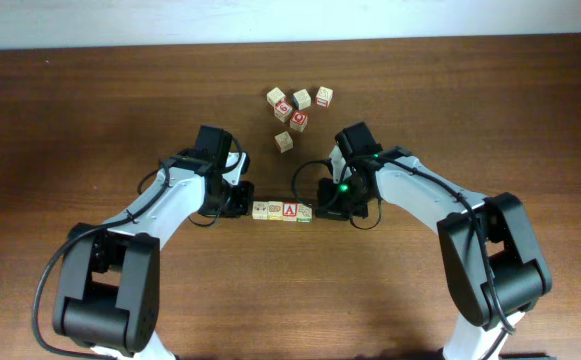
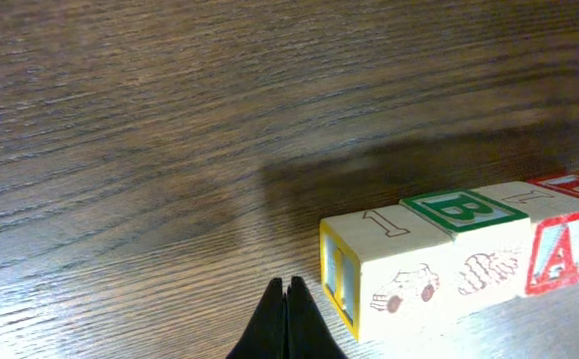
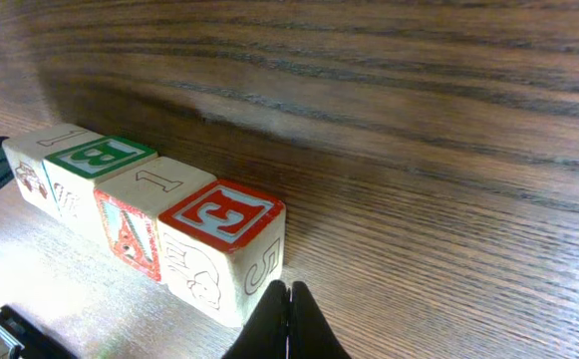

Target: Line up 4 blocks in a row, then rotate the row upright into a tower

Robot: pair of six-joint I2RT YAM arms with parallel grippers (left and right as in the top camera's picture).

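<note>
Four wooden blocks lie in a touching row on the table between my two grippers. From the left they are a cube with a yellow-bordered end face (image 2: 389,269), a green "B" cube (image 2: 463,214), a cube with a red-bordered "A" side (image 3: 135,224) and a cube with a red letter on top (image 3: 224,239). In the overhead view the row (image 1: 282,211) runs left to right. My left gripper (image 2: 286,286) is shut and empty, just off the row's left end. At the right end my right gripper (image 3: 287,289) is also shut and empty, close against the end cube's corner.
Several similar cubes sit in a loose cluster (image 1: 298,108) farther back, with one lone cube (image 1: 284,142) nearer the row. Both arms slant inward from the table's near edge. Bare wood (image 1: 90,110) lies left and right of them.
</note>
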